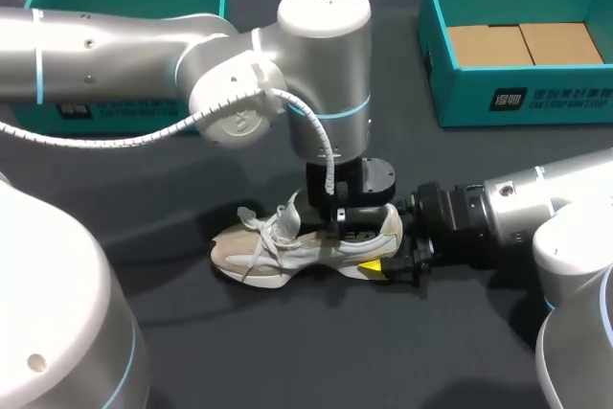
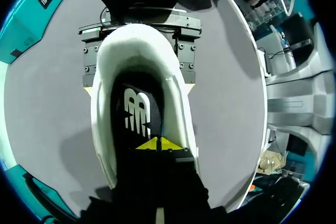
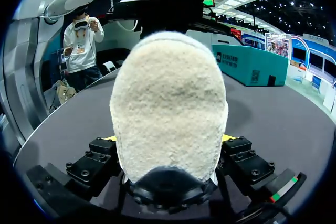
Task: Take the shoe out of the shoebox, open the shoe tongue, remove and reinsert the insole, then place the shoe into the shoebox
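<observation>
Firmly heel-clamped in the right end effector (image 3: 169, 139), the shoe (image 1: 287, 254); left end effector (image 2: 157, 144), tips together, inside its opening.

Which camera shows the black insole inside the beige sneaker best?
Left wrist view: it looks straight down into the beige sneaker onto the black insole. In the head view my left arm covers the opening; the right wrist view shows only the fuzzy heel.
</observation>
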